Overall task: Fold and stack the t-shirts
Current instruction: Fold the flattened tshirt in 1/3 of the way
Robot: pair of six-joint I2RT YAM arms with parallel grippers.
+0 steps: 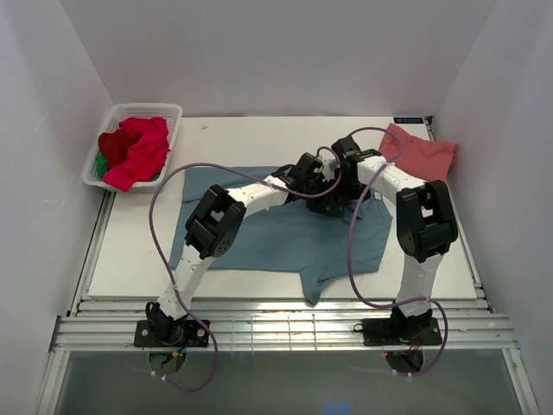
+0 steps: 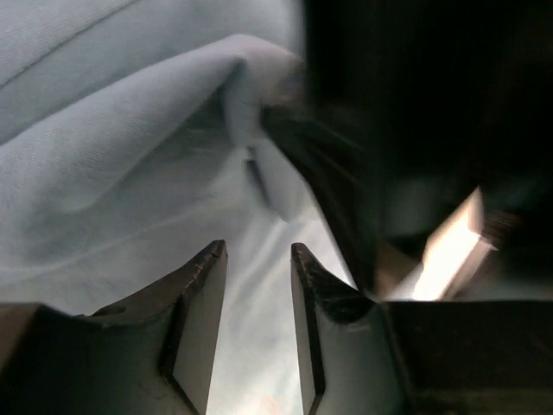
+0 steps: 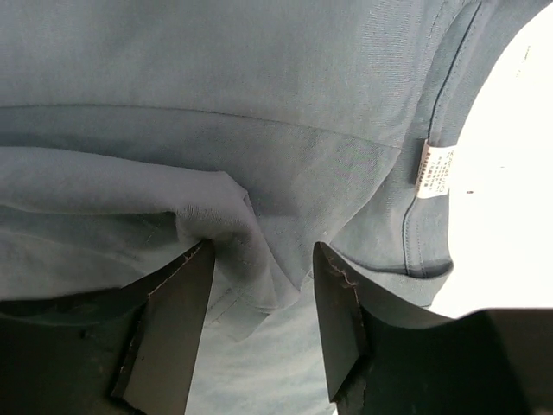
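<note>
- Straddling a raised fold of cloth, the right gripper (image 3: 263,251) has its jaws spread; the ridge lies loose between them, unsqueezed.
- The left gripper (image 2: 257,251), just beside it, stands parted over the same cloth, pinching nothing.
- Both hang over the large dusty teal-blue cloth t-shirt (image 1: 276,238), which is spread on the white tabletop (image 1: 259,130).
- It looks light, limp and quick to bunch, so a hem or shoulder seam is the best place to grip.
- A salmon-pink cloth shirt (image 1: 419,154) lies far right.
- A magenta shirt (image 1: 138,151) fills the white lattice plastic basket (image 1: 143,108).
</note>
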